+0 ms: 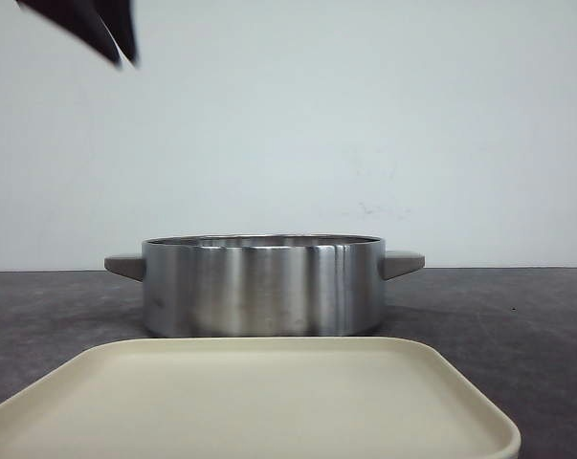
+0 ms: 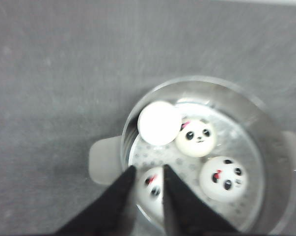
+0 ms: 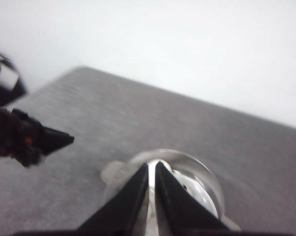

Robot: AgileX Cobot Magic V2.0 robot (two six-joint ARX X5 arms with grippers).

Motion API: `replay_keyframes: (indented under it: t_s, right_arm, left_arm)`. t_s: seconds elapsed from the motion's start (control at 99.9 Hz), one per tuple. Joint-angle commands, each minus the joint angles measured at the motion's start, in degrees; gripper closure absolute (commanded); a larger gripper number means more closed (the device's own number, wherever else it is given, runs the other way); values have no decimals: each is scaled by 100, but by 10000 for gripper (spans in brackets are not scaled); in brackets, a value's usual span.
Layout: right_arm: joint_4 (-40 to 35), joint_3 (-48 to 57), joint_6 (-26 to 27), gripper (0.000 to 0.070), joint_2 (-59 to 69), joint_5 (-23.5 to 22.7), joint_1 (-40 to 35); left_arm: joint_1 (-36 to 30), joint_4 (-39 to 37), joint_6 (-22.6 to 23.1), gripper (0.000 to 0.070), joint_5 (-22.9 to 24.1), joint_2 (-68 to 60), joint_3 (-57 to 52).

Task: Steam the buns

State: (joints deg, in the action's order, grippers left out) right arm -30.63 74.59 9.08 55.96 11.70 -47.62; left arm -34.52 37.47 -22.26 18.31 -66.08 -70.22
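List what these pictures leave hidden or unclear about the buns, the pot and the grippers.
- Front view: the pot wall hides every bun; the left gripper is cut off by the top edge.
- Left wrist view: one bun is half covered by the left gripper's fingers; another bun shows no face, glare or turned away.
- Right wrist view: the right gripper covers part of the pot's inside; the buns still in view are unclear.
- The cream tray runs off the bottom edge.
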Motion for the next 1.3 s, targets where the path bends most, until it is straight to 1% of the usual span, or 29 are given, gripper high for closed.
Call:
replay_keyframes:
  t_s: [0.0, 0.07, 0.08, 0.2, 0.31, 0.391, 0.491, 0.701, 1.292]
  right_arm:
    - [361, -535, -184, 685, -302, 127, -79]
    - [754, -1228, -181, 686, -732, 133, -103]
    - [1014, -1672, -181, 686, -1021, 133, -101]
    - [1556, -2594, -179, 685, -1698, 197, -101]
    - [1759, -3075, -181, 686, -2249, 234, -101]
    - [1672, -3115, -192, 685, -2505, 234, -101]
    - [1746, -3110, -201, 685, -2710, 229, -101]
    - [1858, -3110, -201, 685, -3038, 227, -101]
    - [1864, -3110, -203, 685, -3150, 223, -101]
  left_arm:
    - [-37, 72, 208, 700, 151, 326, -7]
    - [-37, 197, 221, 700, 186, 809, 129]
    - [-37, 229, 221, 700, 184, 1128, 275]
    - [-37, 247, 221, 700, 184, 1963, 798]
    - [-37, 350, 205, 700, 184, 2732, 1381]
    - [-37, 553, 164, 700, 184, 3202, 1687]
    - [-37, 861, 162, 700, 184, 3569, 1816]
    - [-37, 1163, 162, 700, 181, 3816, 1818]
    - [-37, 1226, 168, 700, 181, 3821, 1816]
